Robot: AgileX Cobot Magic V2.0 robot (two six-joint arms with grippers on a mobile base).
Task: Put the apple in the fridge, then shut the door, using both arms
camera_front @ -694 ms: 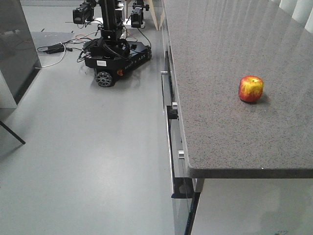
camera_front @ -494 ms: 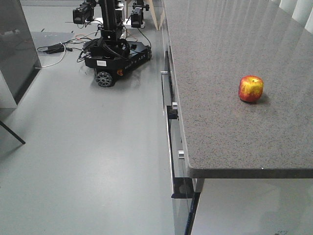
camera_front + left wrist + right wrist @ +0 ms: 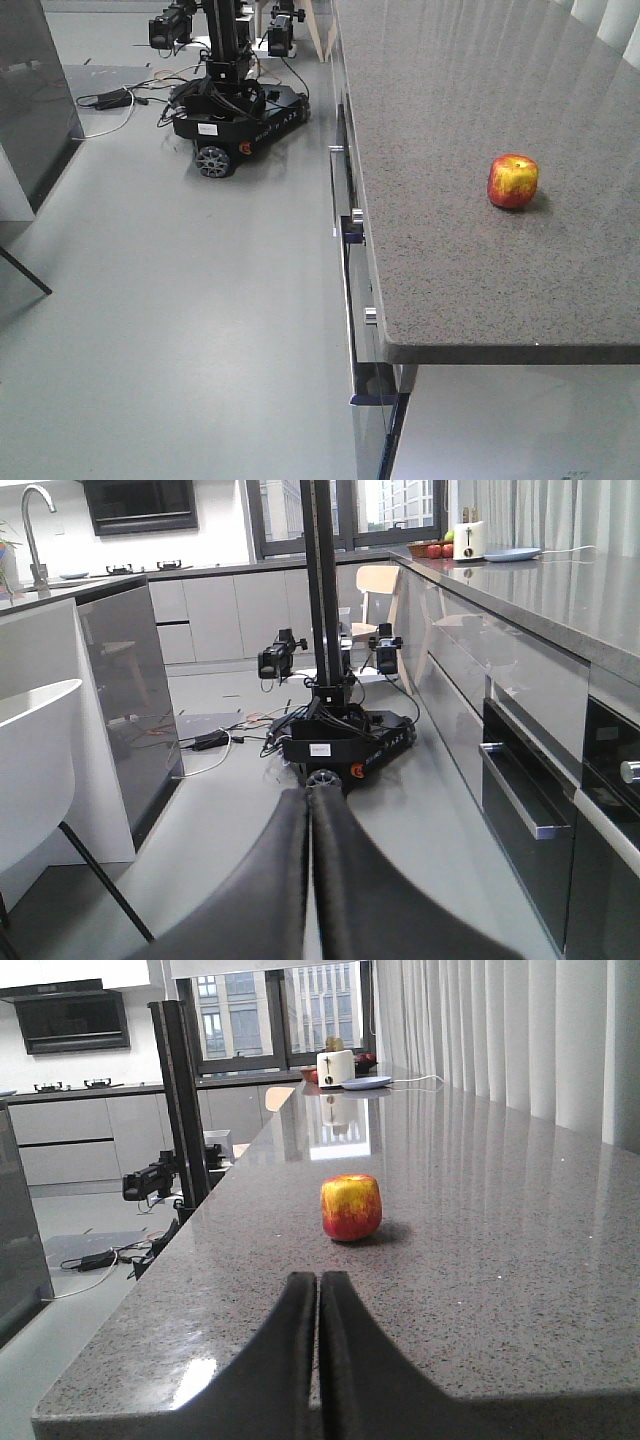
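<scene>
Exterior front-facing view: the apple (image 3: 513, 181) sits upright on the speckled grey counter (image 3: 450, 300), clear of the edge; neither claw appears here, and no fridge interior shows. Left wrist view: the left claw (image 3: 308, 798) is clenched, its two pads pressed flat together with nothing between them; ahead of it lie bare floor and a black wheeled base (image 3: 335, 752), and the apple is not in this view. Right wrist view: the right claw (image 3: 318, 1282) is likewise clenched and empty, level with the counter top; the apple (image 3: 351, 1207) stands ahead of it and slightly to its right, apart from the tips. Assessment: the fruit looks firm and light, with smooth skin likely to slip and a rounded body likely to roll if nudged. Hard squeezing risks bruising. Recommended hold: across the widest girth, pads on opposite flanks, once the jaws are spread.
</scene>
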